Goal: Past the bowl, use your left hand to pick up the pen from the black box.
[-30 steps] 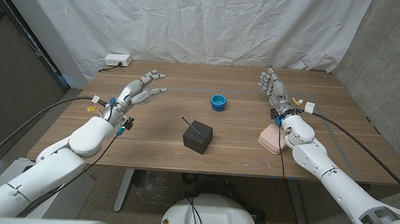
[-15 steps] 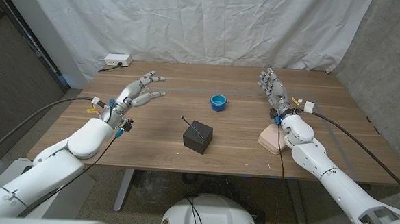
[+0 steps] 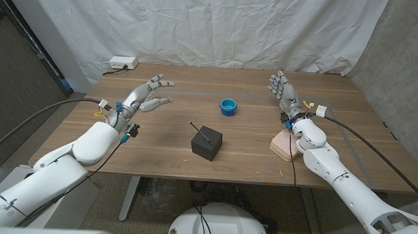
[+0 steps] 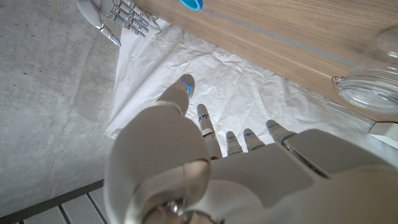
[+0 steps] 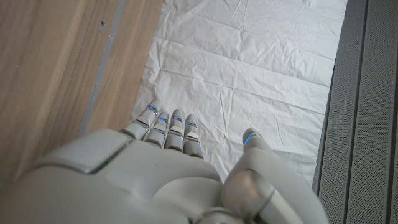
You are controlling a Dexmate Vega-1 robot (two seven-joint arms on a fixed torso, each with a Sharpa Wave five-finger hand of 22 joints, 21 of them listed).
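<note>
My left hand has held its height and drifted a touch toward the far side of the tabletop over the last second; fingers spread, nothing in them. In the left wrist view the same hand shows fingers fanned toward the white backdrop cloth. Right hand unchanged, fingers apart and upright, holding nothing, near the far right of the tabletop; a pinkish block sits by that forearm. The pen lies slanted across the top of the black box, one end poking off the box toward my left side. The blue bowl stands beyond the box, apart from it. Reading: my left hand has barely moved and is well apart from the pen and pointed away from it. It must swing inward and come down over the box. Pickup not yet begun.
</note>
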